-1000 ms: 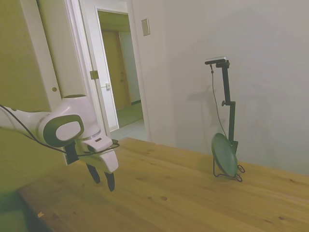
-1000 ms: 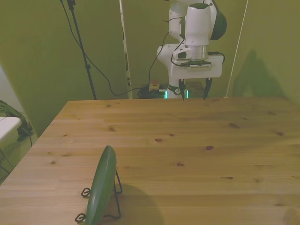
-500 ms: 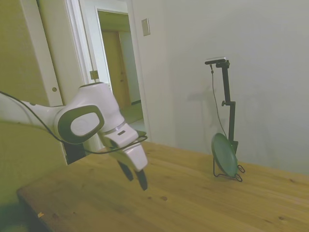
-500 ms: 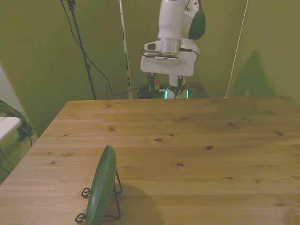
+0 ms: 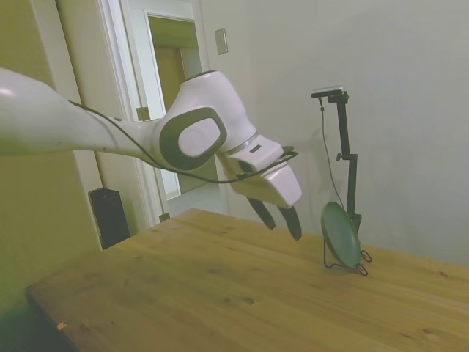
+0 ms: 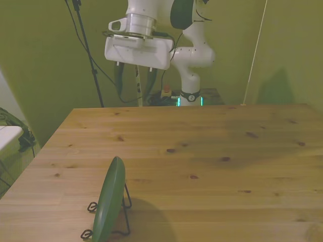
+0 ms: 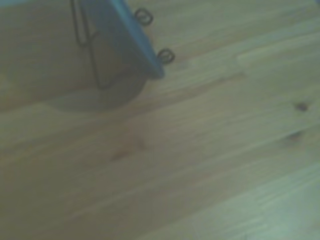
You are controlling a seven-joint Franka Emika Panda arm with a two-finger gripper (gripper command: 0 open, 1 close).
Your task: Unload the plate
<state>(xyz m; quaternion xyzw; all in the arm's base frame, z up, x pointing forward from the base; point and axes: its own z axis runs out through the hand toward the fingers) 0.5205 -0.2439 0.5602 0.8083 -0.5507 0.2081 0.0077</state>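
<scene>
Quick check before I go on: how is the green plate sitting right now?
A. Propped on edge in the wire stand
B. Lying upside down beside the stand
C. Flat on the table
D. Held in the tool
A. The plate stands nearly upright, leaning in the thin wire stand on the table, while the tool hangs in the air apart from it, fingers spread and holding nothing.

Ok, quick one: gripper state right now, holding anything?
Gripper: open, holding nothing, in the air short of the green plate, which stands on edge in its wire stand.
</scene>
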